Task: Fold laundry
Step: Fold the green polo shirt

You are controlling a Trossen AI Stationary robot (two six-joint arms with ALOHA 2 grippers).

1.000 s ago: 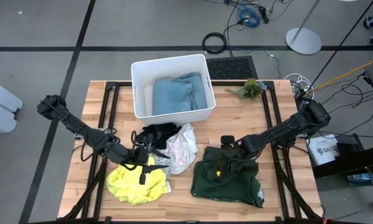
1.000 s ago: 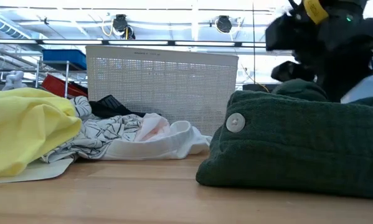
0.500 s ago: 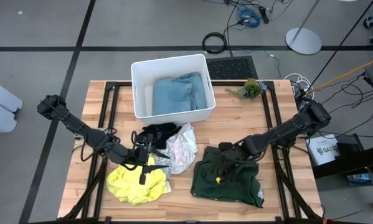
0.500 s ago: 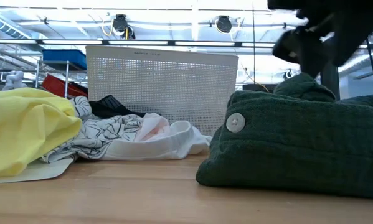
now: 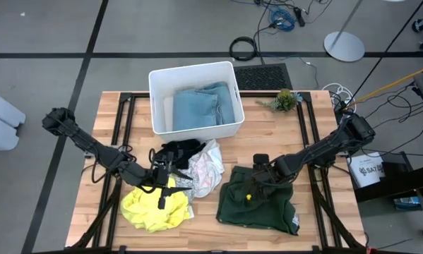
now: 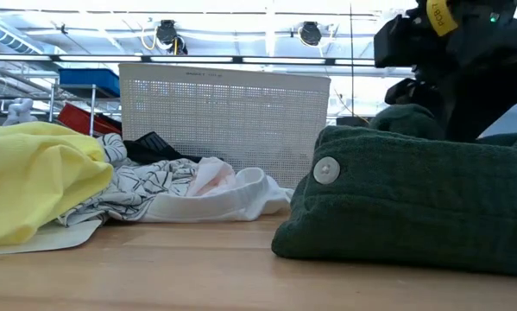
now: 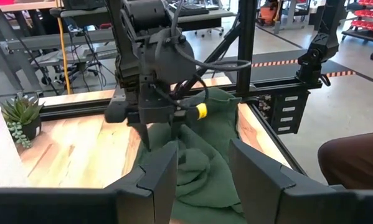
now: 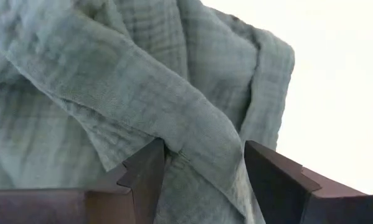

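Wooden slatted table point(image 5: 282, 137), bearing all items. White rectangular plastic bin point(image 5: 157, 99) at its far side, holding the folded light blue garment point(image 5: 200, 106). Crumpled dark green garment point(image 5: 257, 208) at the near right: my right gripper point(image 5: 255, 182) presses into it, fingers point(image 8: 142, 177) apart with a fold between them. My left gripper point(image 5: 163, 185), fingers spread, rests over the bright yellow garment point(image 5: 149, 210).
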